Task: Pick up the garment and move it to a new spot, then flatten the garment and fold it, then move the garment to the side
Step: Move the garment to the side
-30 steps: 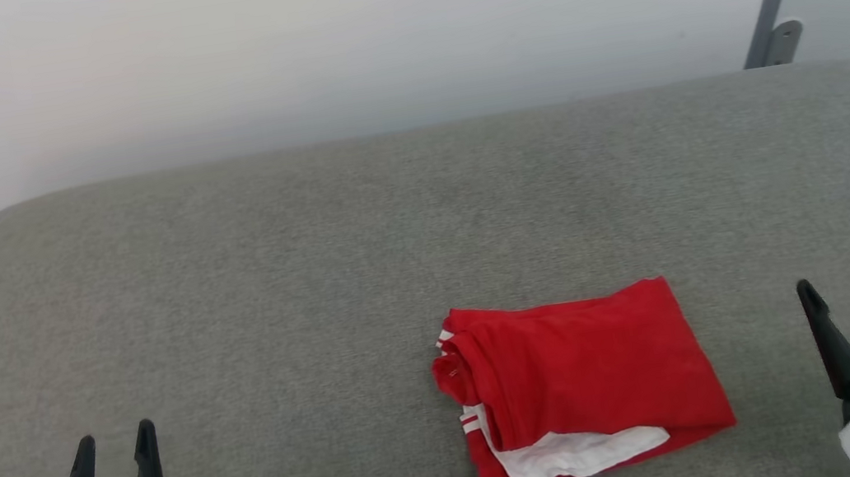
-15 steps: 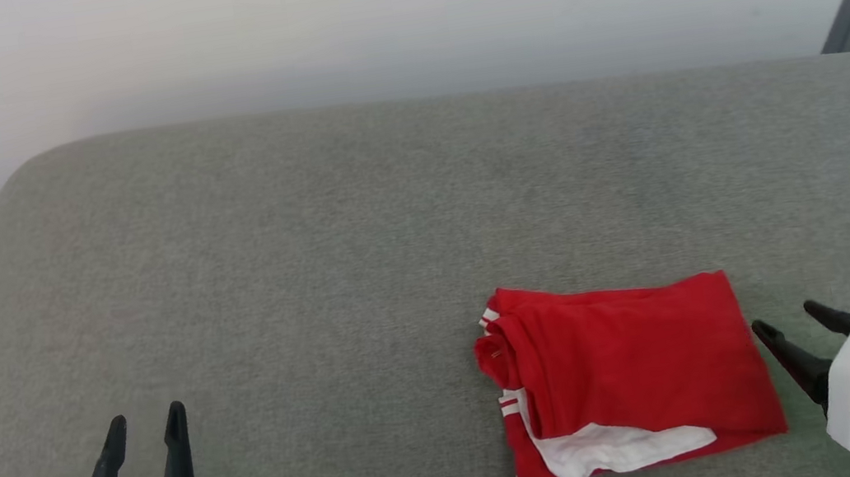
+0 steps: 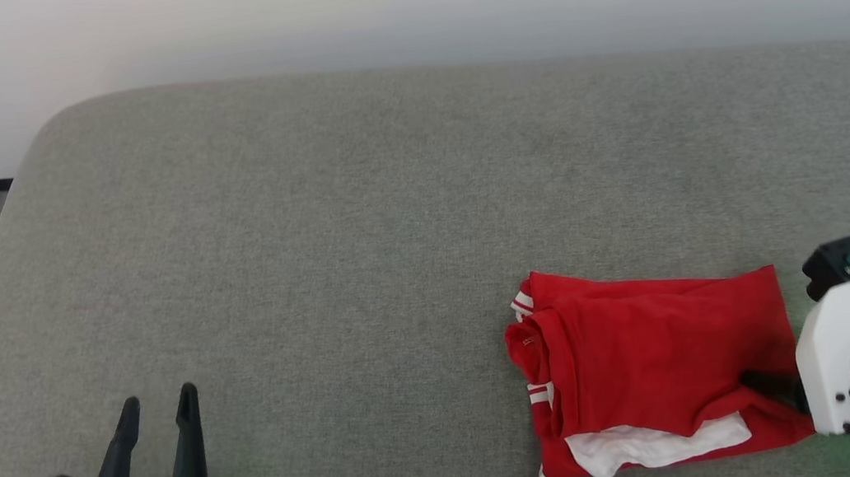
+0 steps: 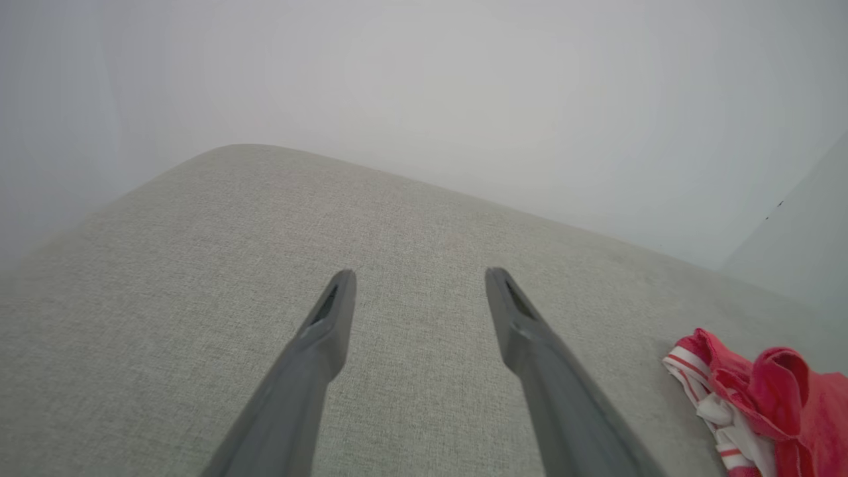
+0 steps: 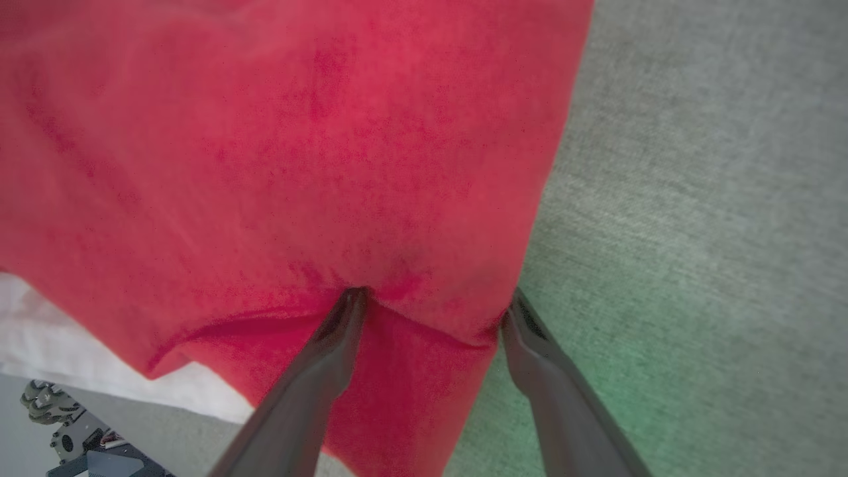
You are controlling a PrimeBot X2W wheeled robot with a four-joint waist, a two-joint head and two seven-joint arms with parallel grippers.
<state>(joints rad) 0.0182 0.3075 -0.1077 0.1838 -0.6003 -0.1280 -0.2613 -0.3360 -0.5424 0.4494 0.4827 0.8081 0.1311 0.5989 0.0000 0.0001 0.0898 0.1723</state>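
The grey fabric-covered bench (image 3: 307, 230) carries one folded red-and-white jersey (image 3: 650, 357), its edge touching the fingertips of the right hand (image 5: 434, 295), well apart from the left hand (image 3: 159, 396).

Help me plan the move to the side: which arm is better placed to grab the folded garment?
Right. The right gripper stands open with its tips against the garment; the left gripper hovers open over bare cushion, apart.

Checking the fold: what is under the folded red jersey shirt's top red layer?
At the near edge of the red jersey shirt, white fabric pokes out over another red layer. Deeper folds are covered.
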